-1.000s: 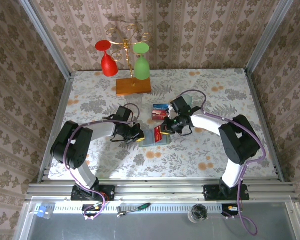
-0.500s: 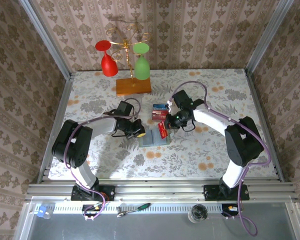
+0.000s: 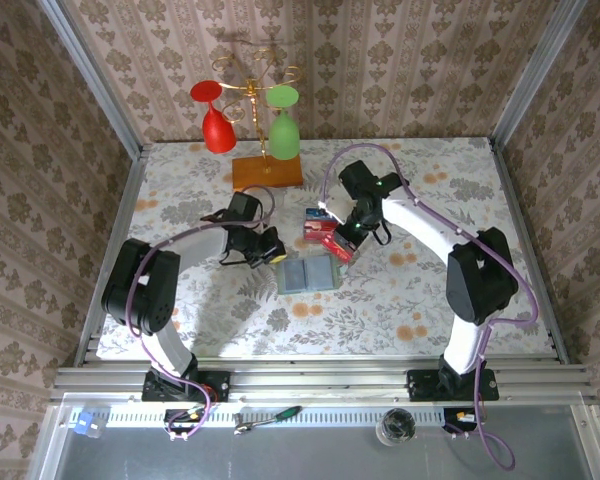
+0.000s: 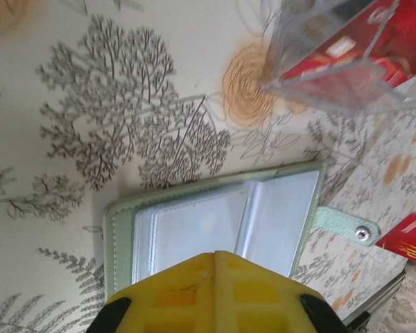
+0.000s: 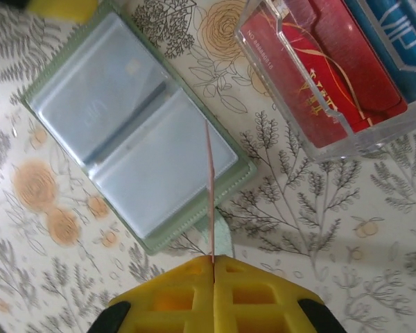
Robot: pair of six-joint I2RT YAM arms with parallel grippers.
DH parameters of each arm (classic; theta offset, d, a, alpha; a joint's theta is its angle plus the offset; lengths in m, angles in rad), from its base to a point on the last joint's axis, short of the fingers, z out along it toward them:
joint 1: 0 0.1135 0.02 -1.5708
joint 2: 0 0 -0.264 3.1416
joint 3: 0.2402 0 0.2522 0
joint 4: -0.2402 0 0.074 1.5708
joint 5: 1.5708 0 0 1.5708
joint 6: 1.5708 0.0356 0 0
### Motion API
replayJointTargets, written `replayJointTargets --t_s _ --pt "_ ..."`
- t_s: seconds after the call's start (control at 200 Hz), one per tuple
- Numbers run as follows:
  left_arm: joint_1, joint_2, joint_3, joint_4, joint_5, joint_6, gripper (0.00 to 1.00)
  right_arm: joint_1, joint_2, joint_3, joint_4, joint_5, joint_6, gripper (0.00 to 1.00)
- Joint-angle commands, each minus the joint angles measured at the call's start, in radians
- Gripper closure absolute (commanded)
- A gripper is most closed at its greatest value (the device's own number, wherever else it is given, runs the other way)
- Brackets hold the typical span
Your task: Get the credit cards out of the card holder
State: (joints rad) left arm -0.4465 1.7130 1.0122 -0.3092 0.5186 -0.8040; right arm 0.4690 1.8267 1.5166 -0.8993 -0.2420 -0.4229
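Holder point(image 3: 308, 276) lies open and flat on the floral table point(image 3: 430, 300), two square panels side by side. The left gripper point(image 3: 275, 255) is pressed shut near its far left corner, arm bent low. The right gripper point(image 3: 340, 242), arm arched over, pinches a red card point(image 3: 336, 250) beside a clear box point(image 3: 318, 222).

Left wrist: the holder point(image 4: 215, 229) shows glossy plastic sleeves, a green rim and a snap tab point(image 4: 347, 227); the yellow fingers point(image 4: 256, 291) meet.

Right wrist: the thin card point(image 5: 210, 187) stands edge-on, clamped above the holder point(image 5: 132, 132); the box point(image 5: 364, 139) holds red and blue cards point(image 5: 333, 69)
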Motion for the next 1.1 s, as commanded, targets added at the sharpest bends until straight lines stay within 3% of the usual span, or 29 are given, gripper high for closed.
replayJointTargets --t_s 0.0,0.2,0.545,1.095 --pt "0.025 0.0 0.025 -0.031 0.0 0.031 1.0 -0.003 0.032 0.081 -0.091 0.111 -0.223 1.0" --pt "0.043 -0.015 0.022 -0.032 0.005 0.035 0.99 -0.003 0.12 0.238 -0.181 0.174 -0.368 1.0" --pt "0.068 -0.062 -0.026 -0.016 -0.001 0.028 0.94 0.011 0.295 0.518 -0.276 0.15 -0.384 1.0" --pt "0.069 -0.071 -0.009 -0.079 0.033 0.051 0.94 0.028 0.43 0.689 -0.29 0.123 -0.368 1.0"
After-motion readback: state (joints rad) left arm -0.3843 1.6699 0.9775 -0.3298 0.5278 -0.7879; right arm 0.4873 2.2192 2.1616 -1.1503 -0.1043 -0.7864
